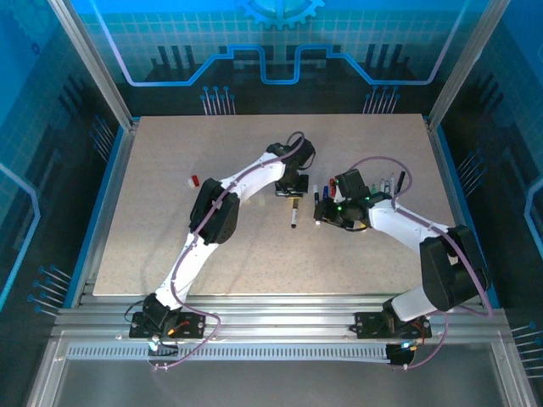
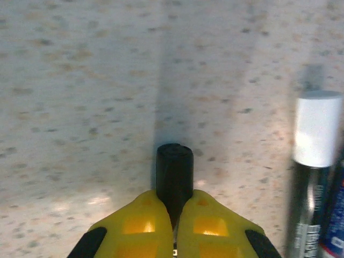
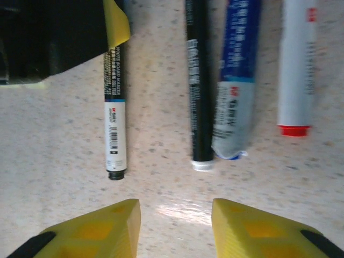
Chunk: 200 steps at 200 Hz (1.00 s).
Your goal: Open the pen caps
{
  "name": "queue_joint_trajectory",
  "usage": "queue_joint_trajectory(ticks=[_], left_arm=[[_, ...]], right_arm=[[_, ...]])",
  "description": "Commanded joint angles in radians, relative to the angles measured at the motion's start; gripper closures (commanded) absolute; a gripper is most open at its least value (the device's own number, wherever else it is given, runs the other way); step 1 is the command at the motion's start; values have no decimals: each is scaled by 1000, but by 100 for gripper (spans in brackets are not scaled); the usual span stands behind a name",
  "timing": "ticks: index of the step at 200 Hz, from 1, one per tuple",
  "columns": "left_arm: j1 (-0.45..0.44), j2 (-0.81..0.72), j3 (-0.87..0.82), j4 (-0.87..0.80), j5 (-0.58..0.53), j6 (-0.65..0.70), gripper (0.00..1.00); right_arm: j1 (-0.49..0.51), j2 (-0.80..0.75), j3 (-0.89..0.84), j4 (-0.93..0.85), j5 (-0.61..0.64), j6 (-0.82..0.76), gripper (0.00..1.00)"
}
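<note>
My left gripper (image 2: 175, 215) is shut on the black pen cap (image 2: 174, 172), which sticks out past the yellow fingertips just above the table. That pen (image 1: 294, 214) lies on the mid table, reaching toward the near edge from the left gripper (image 1: 293, 193). Its white barrel (image 3: 115, 134) ends in a small black tail. My right gripper (image 3: 176, 226) stands open over bare table, short of the pen ends, with nothing between its fingers. Ahead of it lie a black pen (image 3: 200, 80), a blue-and-grey pen (image 3: 234, 107) and a white pen with a red end (image 3: 295, 64).
A loose red cap (image 1: 193, 181) lies at the table's left. More pens (image 1: 386, 185) lie behind the right gripper (image 1: 327, 214). A dark pen with a white end (image 2: 317, 129) lies right of the left gripper. The two grippers work close together.
</note>
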Motion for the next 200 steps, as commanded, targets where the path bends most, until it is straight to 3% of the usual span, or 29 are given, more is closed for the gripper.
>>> queue_joint_trajectory(ticks=[1,32,82,134,200], left_arm=[[30,-94,-58,31,13,-28,100],[30,-167,-133,70,41,-40,100],[24,-219,-211,116,89,-61,100],[10,-242,-230,125,104,-70,100],[10,-274,-231,125,106,-67,100]], right_arm=[[17,27,13,98,-90,50,53],[28,55,18,160,-141,75,45],[47,125,47,262,-227,116,43],[86,216,101,289,-233,126,43],[96,314,187,238,-228,128,54]])
